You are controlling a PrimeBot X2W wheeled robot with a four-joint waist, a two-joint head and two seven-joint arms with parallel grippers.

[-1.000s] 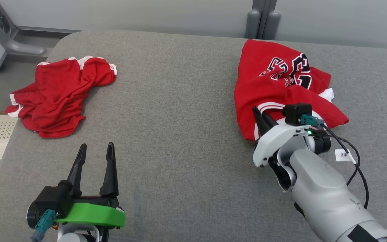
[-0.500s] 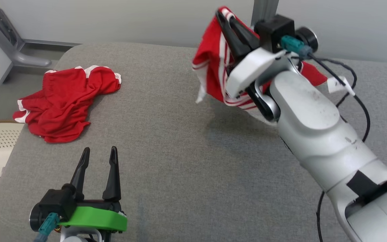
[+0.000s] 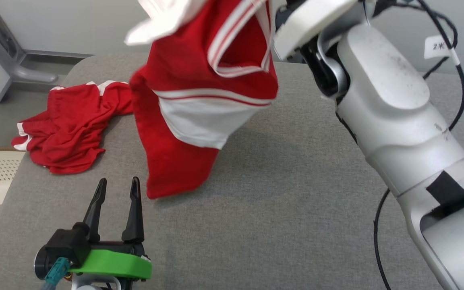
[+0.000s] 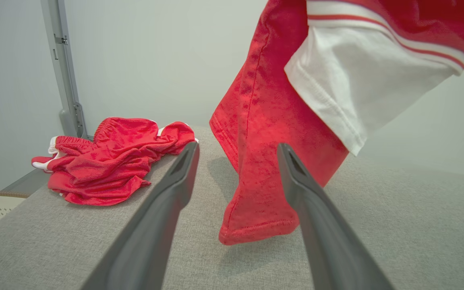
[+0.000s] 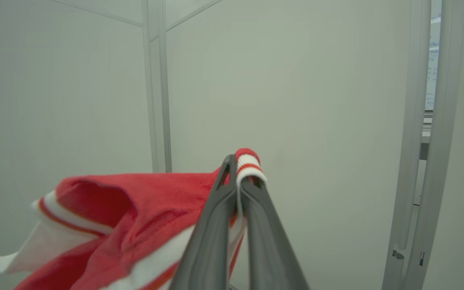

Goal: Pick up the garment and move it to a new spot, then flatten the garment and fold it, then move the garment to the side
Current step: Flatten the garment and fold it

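Right wrist view: my right gripper [image 5: 238, 171], jaws clenched on the red-and-white fabric jersey [image 5: 135, 209], carries it; next, lower it toward six o'clock. My left gripper [image 3: 117, 187] is released.

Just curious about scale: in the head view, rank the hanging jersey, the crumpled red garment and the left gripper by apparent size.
Largest: hanging jersey, held up near the camera, which flatters it.
Then crumpled red garment and left gripper, about alike; the gripper sits nearer the camera, so I won't rank them.
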